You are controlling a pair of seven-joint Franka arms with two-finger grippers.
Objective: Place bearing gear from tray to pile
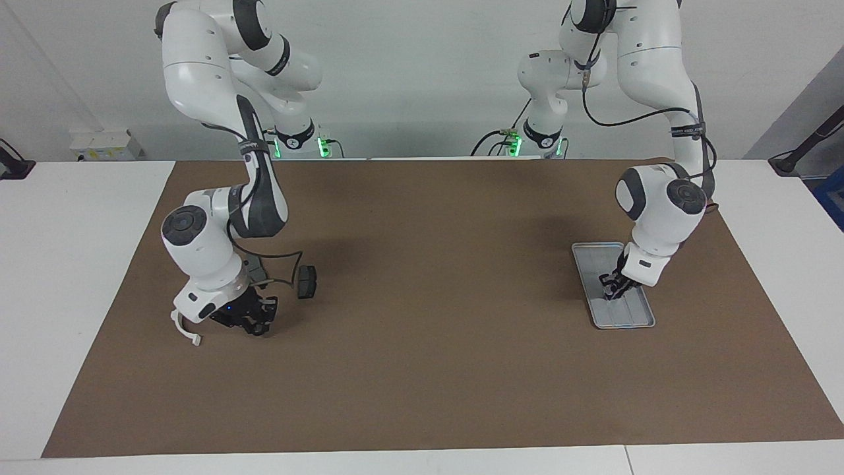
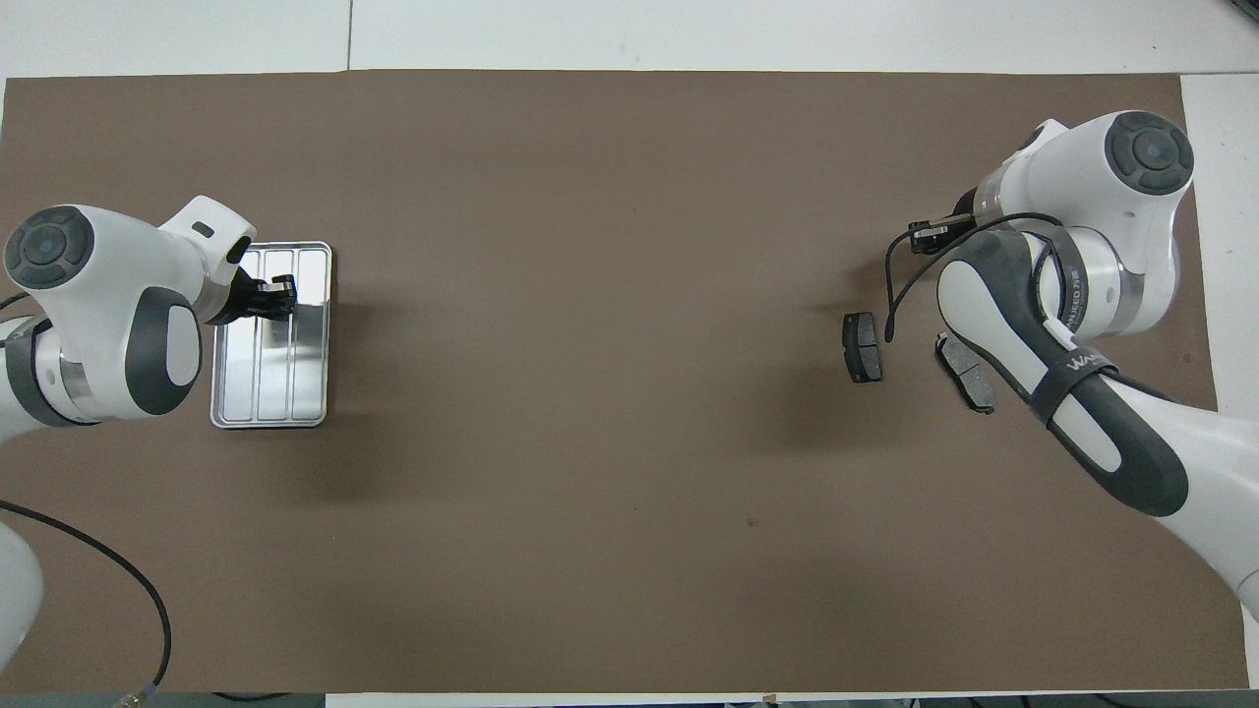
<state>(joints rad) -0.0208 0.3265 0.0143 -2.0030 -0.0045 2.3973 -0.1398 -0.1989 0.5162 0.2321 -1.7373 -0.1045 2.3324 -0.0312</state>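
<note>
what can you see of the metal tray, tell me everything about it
The tray is a flat, silver-grey rectangle of shiny metal with rounded corners, a low raised rim and long ribs along its bottom. It lies flat on the brown mat toward the left arm's end of the table. The left end effector is down inside it, at the end farther from the robots, fingers around something small and dark that cannot be made out. The rest of the bottom looks bare.

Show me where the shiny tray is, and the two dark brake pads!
tray (image 2: pixel 305 383): overhead view, bare ribbed bottom.
first brake pad (image 2: pixel 863 347): overhead view, its middle.
second brake pad (image 2: pixel 967 372): overhead view, the visible part beside the right arm.
</note>
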